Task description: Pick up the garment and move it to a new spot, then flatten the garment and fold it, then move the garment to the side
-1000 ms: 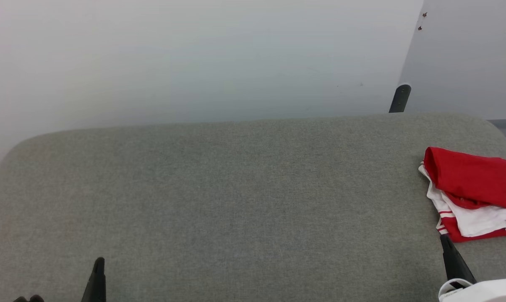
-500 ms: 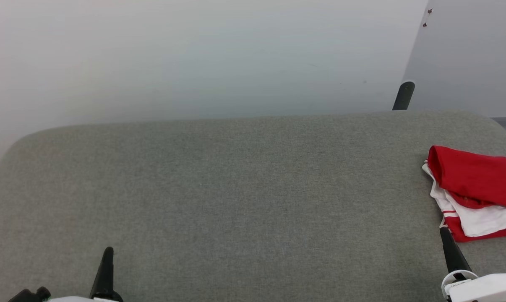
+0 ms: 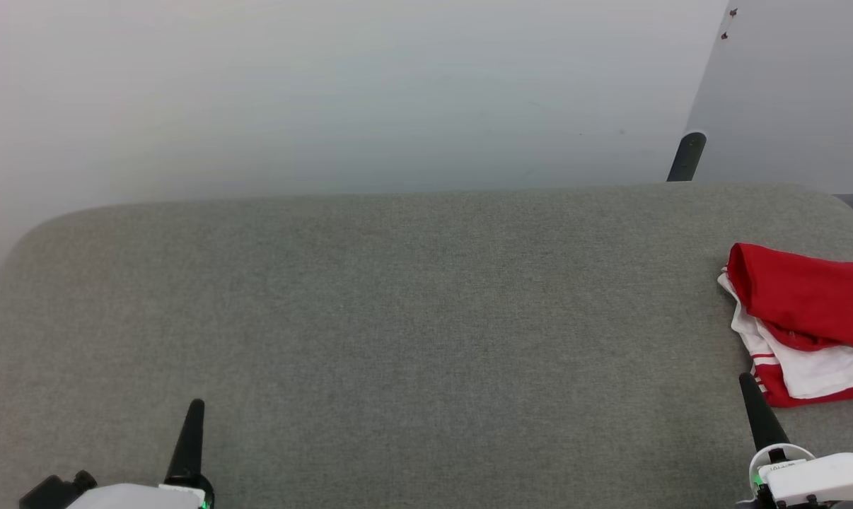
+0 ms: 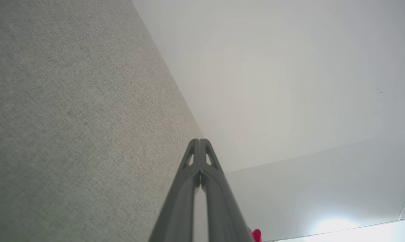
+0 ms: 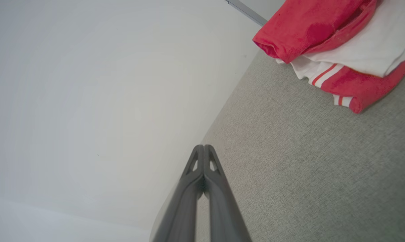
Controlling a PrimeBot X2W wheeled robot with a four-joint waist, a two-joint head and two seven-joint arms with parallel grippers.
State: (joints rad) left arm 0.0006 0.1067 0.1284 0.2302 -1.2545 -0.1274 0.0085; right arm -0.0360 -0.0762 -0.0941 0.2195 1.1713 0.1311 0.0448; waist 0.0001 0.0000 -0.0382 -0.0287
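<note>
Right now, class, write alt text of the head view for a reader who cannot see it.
A loosely folded bright-red fabric garment with white panels and striped trim lies at the right edge of a wide grey fabric-covered surface. The shut left gripper and right gripper point up from the bottom corners.

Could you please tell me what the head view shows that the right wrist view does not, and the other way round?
Head view's extras: the left pincer at the lower left, shut; the full width of the grey padded surface; a dark post behind its far edge. Right wrist view's extras: a close look at the garment, its red-and-white striped trim and stacked layers. Shared: the garment lying folded at the surface's right end, the right pincer, shut and apart from the cloth, and the pale wall.
</note>
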